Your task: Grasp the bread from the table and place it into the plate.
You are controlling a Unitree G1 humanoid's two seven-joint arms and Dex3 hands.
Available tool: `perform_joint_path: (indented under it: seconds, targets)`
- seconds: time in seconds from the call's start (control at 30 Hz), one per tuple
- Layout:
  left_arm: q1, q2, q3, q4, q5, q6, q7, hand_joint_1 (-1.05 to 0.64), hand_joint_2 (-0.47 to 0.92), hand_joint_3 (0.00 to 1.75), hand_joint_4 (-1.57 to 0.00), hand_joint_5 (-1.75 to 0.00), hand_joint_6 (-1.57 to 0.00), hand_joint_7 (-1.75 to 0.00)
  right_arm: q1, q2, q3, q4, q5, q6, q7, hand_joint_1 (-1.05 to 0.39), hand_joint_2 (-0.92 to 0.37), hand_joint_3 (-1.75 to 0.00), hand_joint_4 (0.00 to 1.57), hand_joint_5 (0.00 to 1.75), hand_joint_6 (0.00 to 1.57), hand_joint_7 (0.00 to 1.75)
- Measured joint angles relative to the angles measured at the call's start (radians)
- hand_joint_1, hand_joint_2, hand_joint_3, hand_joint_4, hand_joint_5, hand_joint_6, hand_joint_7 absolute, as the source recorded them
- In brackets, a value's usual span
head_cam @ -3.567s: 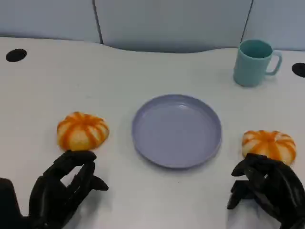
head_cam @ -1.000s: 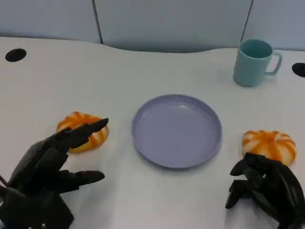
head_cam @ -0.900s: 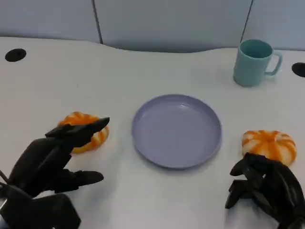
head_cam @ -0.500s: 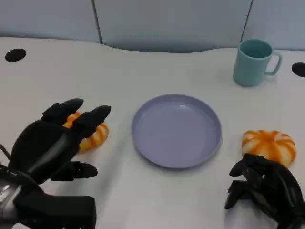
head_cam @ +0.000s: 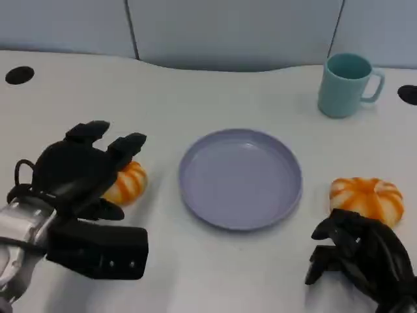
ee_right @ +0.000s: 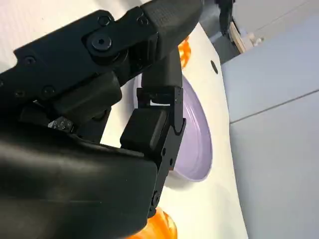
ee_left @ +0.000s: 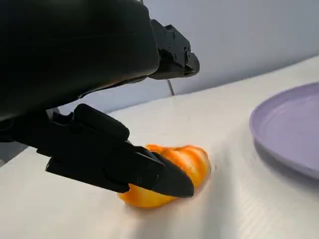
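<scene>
An orange-and-white striped bread (head_cam: 127, 184) lies left of the empty lilac plate (head_cam: 241, 179). My left hand (head_cam: 81, 173) is over this bread, covering its left part, with fingers spread above it. In the left wrist view the bread (ee_left: 184, 162) sits on the table between the thumb (ee_left: 114, 159) and the fingers above; I see no firm contact. A second striped bread (head_cam: 366, 197) lies right of the plate. My right hand (head_cam: 361, 257) rests just in front of it, fingers curled in and holding nothing.
A teal mug (head_cam: 343, 85) stands at the back right. Two black holes (head_cam: 18, 75) (head_cam: 409, 94) mark the table's far corners. A grey wall panel runs behind the table. The right wrist view shows the plate (ee_right: 197, 144) and a bit of bread (ee_right: 162, 226).
My left hand has moved level from in front of the left bread to over it, opening its fingers. The right hand has stayed put.
</scene>
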Motion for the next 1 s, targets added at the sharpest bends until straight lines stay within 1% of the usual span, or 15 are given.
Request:
perform_joint_path:
  seconds: [0.17,0.27,0.4,0.63,0.8,1.0]
  targets:
    - [-0.126,-0.010,-0.058,0.164,-0.015,0.057,-0.078,-0.67,0.88,0.01,0.00,-0.01,-0.07,0.00,0.006,0.000,0.002,-0.011,-0.001,0.003,-0.005,-0.96,-0.80,0.00,1.39,0.93,1.22,0.87]
    - [-0.199,-0.027,-0.101,0.268,-0.015,0.096,-0.110,-0.69,0.88,0.00,-0.01,-0.01,-0.09,-0.01,0.011,0.001,0.005,-0.024,-0.001,0.006,-0.008,-0.96,-0.80,0.00,1.38,0.94,1.21,0.88]
    - [-0.278,-0.058,-0.156,0.404,-0.015,0.108,-0.103,-0.68,0.86,0.00,-0.02,-0.01,-0.10,-0.01,0.024,0.002,0.008,-0.044,-0.001,0.016,-0.011,-0.96,-0.79,0.00,1.38,0.96,1.21,0.89]
    - [-0.407,-0.132,-0.226,0.669,-0.037,0.114,-0.071,-0.67,0.84,0.00,0.00,0.00,-0.09,0.00,0.037,0.002,0.009,-0.064,0.005,0.030,-0.013,-0.96,-0.79,0.00,1.38,0.95,1.21,0.89]
    - [-0.471,-0.165,-0.271,0.796,-0.047,0.111,-0.037,-0.65,0.81,0.00,0.00,0.00,-0.09,0.00,0.043,0.002,0.010,-0.078,0.005,0.034,-0.012,-0.95,-0.80,0.00,1.38,0.95,1.21,0.89]
    - [-0.489,-0.177,-0.295,0.846,-0.069,0.110,-0.024,-0.64,0.80,0.00,0.00,0.00,-0.09,0.00,0.046,0.002,0.011,-0.080,0.004,0.034,-0.012,-0.95,-0.80,0.00,1.39,0.94,1.21,0.90]
